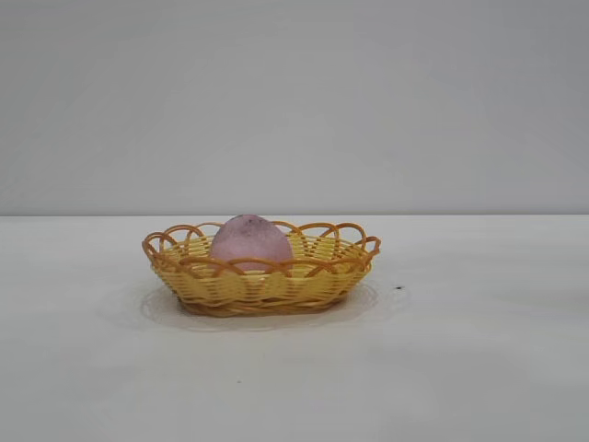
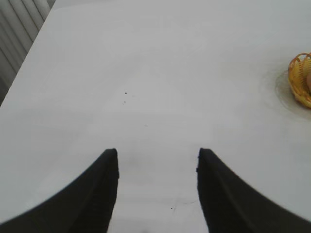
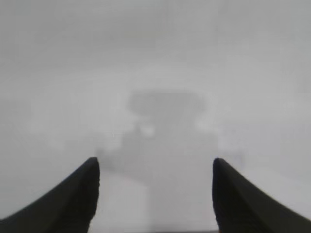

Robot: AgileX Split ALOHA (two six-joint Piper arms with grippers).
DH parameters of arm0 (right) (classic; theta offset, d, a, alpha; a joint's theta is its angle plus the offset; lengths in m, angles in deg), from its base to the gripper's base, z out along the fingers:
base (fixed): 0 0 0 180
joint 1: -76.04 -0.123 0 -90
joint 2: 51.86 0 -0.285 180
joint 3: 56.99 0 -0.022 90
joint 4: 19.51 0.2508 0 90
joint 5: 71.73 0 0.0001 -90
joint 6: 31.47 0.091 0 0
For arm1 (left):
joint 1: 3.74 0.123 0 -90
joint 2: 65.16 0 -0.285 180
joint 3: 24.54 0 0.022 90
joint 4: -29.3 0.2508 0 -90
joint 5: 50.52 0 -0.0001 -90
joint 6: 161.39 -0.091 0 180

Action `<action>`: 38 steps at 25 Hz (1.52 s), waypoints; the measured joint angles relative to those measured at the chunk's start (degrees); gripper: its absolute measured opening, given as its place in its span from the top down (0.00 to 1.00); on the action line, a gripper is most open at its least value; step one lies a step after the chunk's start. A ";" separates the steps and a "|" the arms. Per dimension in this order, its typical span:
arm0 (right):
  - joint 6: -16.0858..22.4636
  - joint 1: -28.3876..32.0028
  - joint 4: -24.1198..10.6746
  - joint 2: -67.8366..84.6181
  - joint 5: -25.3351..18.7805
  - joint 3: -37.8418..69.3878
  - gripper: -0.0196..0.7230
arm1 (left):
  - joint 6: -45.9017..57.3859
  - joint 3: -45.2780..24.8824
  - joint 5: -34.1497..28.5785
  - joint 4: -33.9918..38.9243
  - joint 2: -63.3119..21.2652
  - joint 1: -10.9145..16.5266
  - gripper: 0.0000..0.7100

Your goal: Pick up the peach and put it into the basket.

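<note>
The dull pink peach [image 1: 250,241] lies inside the yellow wicker basket [image 1: 198,285] with its orange-brown looped rim, at the middle of the table in the exterior view. Neither arm shows in that view. In the left wrist view my left gripper [image 2: 158,154] is open and empty over bare table, and the basket [image 2: 297,77] shows far off at the picture's edge. In the right wrist view my right gripper [image 3: 155,165] is open and empty over the pale table; its own shadow lies ahead of it.
The white table [image 1: 479,368] spreads wide around the basket. A small dark speck [image 1: 398,288] lies to the basket's right. In the left wrist view the table's edge [image 2: 26,53] and a ribbed wall show at the far corner.
</note>
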State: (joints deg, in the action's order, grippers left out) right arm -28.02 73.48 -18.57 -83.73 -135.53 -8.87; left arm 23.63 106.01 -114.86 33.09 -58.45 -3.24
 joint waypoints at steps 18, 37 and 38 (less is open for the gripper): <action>-2.93 0.00 0.92 24.96 -1.44 1.12 0.40 | 0.00 0.00 0.09 0.00 0.00 0.00 0.46; -3.75 0.00 2.02 25.06 -1.44 1.12 0.40 | -0.10 0.00 0.09 0.00 0.00 0.00 0.46; -3.75 0.00 2.02 25.06 -1.44 1.12 0.40 | -0.10 0.00 0.09 0.00 0.00 0.00 0.46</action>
State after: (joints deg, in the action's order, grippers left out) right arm -31.77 73.48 -16.55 -58.67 -136.97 -7.75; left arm 23.54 106.01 -114.78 33.09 -58.45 -3.24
